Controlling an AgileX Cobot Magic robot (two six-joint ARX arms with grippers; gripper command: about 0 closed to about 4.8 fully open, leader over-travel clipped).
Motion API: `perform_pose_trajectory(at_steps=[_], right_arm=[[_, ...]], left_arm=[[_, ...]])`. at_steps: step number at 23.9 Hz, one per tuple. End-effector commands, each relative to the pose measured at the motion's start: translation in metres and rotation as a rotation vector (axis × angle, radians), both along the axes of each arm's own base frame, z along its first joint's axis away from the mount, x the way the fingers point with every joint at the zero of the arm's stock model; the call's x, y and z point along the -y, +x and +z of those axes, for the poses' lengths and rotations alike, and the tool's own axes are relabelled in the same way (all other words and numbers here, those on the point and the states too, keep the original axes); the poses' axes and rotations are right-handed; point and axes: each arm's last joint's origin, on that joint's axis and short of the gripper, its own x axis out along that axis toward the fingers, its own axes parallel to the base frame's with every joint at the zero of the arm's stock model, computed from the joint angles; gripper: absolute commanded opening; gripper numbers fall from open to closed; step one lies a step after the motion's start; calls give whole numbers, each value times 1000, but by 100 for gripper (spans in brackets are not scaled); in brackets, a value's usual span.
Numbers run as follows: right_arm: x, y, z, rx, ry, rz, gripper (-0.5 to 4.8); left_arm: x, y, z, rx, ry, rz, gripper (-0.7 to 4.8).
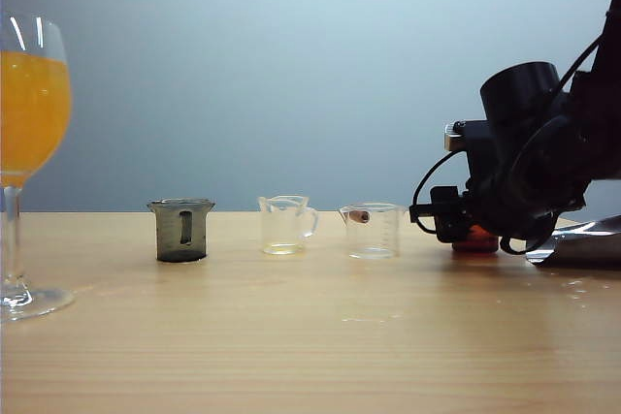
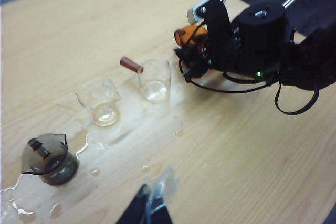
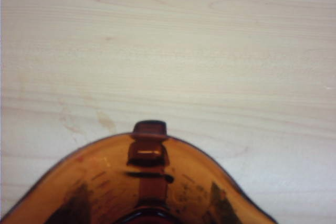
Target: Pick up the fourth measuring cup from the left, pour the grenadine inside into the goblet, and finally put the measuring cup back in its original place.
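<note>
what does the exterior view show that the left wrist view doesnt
Only the exterior view shows the goblet of orange liquid at far left.

Only the left wrist view shows the fourth measuring cup's orange rim clearly, the cup standing at the right gripper, plus puddles on the table and the left gripper at the frame's edge.

Both show the smoky grey cup, two clear cups and the right arm.
</note>
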Motion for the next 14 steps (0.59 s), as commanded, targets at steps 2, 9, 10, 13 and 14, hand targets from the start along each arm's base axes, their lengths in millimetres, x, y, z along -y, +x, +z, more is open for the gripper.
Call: perform_pose_trajectory(at_steps=[2, 9, 10, 13, 14], right_arm=[[-3, -3, 46, 119, 61, 96, 201], [-8, -22, 132, 61, 104, 318, 201], [-9, -23, 142, 48, 105, 335, 201], [-19, -27, 170, 45, 117, 413, 201], [-25, -28, 179, 52, 122, 443, 201]], left_arm=[[-5, -6, 17, 27, -5, 31, -5], [-25, -20, 47, 24, 36, 228, -5], [-27, -22, 47, 18, 39, 236, -5], [-37, -28, 46, 2, 51, 268, -5], [-42, -32, 46, -4, 56, 289, -5]])
